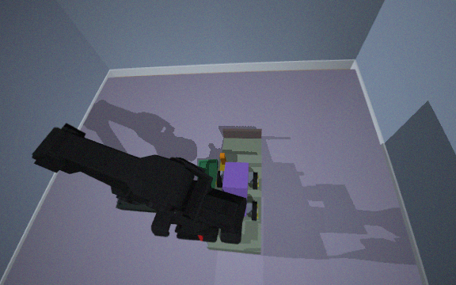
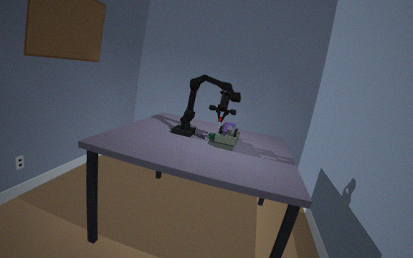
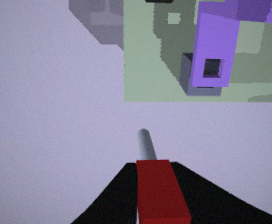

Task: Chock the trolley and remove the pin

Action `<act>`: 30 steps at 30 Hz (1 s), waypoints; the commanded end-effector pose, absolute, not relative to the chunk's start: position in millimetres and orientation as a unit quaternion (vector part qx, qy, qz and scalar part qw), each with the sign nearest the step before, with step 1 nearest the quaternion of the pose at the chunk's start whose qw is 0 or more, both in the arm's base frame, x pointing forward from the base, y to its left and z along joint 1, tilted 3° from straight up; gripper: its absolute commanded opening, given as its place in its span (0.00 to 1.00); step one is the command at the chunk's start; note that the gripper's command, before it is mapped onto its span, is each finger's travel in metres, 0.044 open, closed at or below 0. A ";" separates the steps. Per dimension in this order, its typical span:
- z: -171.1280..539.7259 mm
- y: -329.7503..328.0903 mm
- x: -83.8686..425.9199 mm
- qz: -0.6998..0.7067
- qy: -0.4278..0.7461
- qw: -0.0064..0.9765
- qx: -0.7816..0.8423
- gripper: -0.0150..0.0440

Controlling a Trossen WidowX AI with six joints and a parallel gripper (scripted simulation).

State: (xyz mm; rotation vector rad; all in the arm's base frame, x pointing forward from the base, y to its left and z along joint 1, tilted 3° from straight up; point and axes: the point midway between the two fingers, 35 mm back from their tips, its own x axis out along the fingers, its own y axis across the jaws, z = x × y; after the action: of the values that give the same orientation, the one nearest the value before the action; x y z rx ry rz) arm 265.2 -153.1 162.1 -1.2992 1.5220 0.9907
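Note:
My gripper (image 1: 200, 237) (image 2: 220, 120) (image 3: 151, 171) is shut on the red head of the stop pin (image 3: 162, 192). The pin's grey shaft points down, free of the square hole in the trolley's purple tongue, and hangs beyond the ramp's uphill edge in the wrist view. The purple trolley (image 1: 236, 174) (image 2: 229, 125) (image 3: 214, 40) stands on the pale green ramp (image 1: 244, 146) (image 2: 224, 139) (image 3: 137, 75). The yellow chock (image 1: 222, 167) with its orange handle is at the downhill side of a left wheel; contact cannot be made out. The green tray (image 1: 208, 161) (image 2: 211, 136) is left of the ramp, partly hidden by the arm.
A brown end wall (image 1: 241, 134) stands at the ramp's downhill end. The arm's dark base (image 1: 133, 204) (image 2: 183, 131) is on the table (image 1: 165, 95) (image 2: 156, 150), left of the ramp. The arm reaches over the ramp's left side and hides part of the trolley.

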 end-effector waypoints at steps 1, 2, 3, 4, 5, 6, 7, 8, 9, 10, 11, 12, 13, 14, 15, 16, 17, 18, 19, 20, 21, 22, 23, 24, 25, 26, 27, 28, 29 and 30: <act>162.7 -152.2 251.4 0.398 0.612 0.437 -0.525 0.25; 162.7 -151.9 248.0 0.398 0.612 0.437 -0.525 0.25; 162.8 -151.6 244.3 0.399 0.612 0.437 -0.525 0.25; 162.8 -151.4 241.0 0.399 0.612 0.437 -0.525 0.25; 162.9 -151.2 237.6 0.399 0.612 0.436 -0.525 0.25; 163.0 -150.9 234.3 0.399 0.612 0.436 -0.525 0.25; 163.2 -150.7 230.6 0.399 0.612 0.436 -0.525 0.25; 163.3 -150.5 227.4 0.399 0.612 0.436 -0.525 0.25; 163.4 -150.4 224.8 0.399 0.613 0.436 -0.525 0.25; 163.5 -150.3 223.3 0.399 0.613 0.436 -0.525 0.25; 163.5 -150.3 222.7 0.399 0.613 0.436 -0.525 0.25; 163.5 -150.3 222.7 0.399 0.613 0.436 -0.525 0.25; 163.5 -150.3 222.7 0.399 0.613 0.436 -0.525 0.25; 163.4 -149.6 222.9 0.399 0.613 0.436 -0.525 0.25; 163.0 -147.7 223.5 0.399 0.612 0.436 -0.525 0.25; 162.5 -145.0 224.2 0.399 0.612 0.436 -0.525 0.25; 161.6 -140.9 225.2 0.399 0.612 0.437 -0.525 0.25; 160.8 -136.8 226.0 0.399 0.612 0.437 -0.524 0.25; 160.0 -132.8 226.7 0.400 0.612 0.437 -0.524 0.25; 159.1 -128.6 227.5 0.400 0.612 0.437 -0.524 0.25; 158.2 -124.3 228.3 0.400 0.612 0.437 -0.524 0.25; 157.3 -120.3 229.3 0.400 0.612 0.437 -0.524 0.25; 156.5 -116.4 230.2 0.400 0.612 0.437 -0.524 0.25; 155.7 -112.4 231.0 0.400 0.612 0.437 -0.524 0.25; 154.9 -108.3 231.8 0.400 0.612 0.437 -0.524 0.25; 154.2 -104.3 232.7 0.400 0.611 0.438 -0.524 0.25; 153.4 -100.3 233.4 0.400 0.611 0.438 -0.524 0.25; 152.8 -96.3 234.3 0.400 0.611 0.438 -0.524 0.25; 152.1 -92.3 235.0 0.400 0.611 0.438 -0.524 0.25; 151.5 -88.3 235.8 0.401 0.611 0.438 -0.524 0.25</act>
State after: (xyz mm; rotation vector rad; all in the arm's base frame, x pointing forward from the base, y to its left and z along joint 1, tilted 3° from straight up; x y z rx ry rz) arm 235.7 -99.4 154.5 -1.3076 1.5109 0.9947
